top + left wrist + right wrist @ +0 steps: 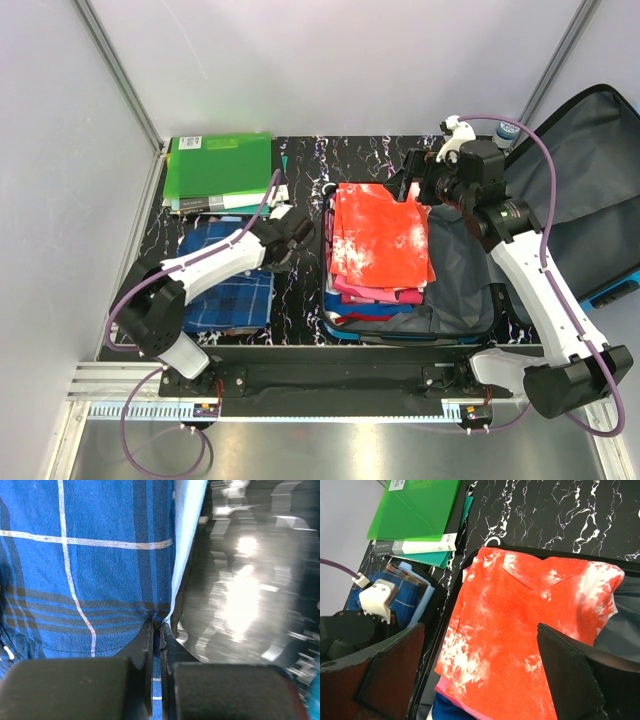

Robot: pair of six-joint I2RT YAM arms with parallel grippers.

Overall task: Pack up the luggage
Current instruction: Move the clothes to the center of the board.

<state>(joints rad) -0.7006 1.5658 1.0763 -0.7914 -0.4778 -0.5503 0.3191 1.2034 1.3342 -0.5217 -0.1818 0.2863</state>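
The luggage [462, 268] lies open on the table, grey lining showing, its lid [590, 170] flung to the right. A stack of folded clothes lies inside, topped by an orange-and-white tie-dye shirt [380, 235] that also shows in the right wrist view [520, 615]. My right gripper [412, 182] hovers above the stack's far edge, open and empty [480, 630]. A blue plaid shirt [235, 295] lies on the table left of the luggage. My left gripper [290, 232] is shut on that shirt's right edge [156, 626], pinching the fabric [100, 555].
Green folders [220, 165] are stacked at the back left of the black marble table [300, 290], and they also show in the right wrist view [415, 507]. Pink and blue garments [375, 298] lie under the orange shirt. Grey walls close the left and back.
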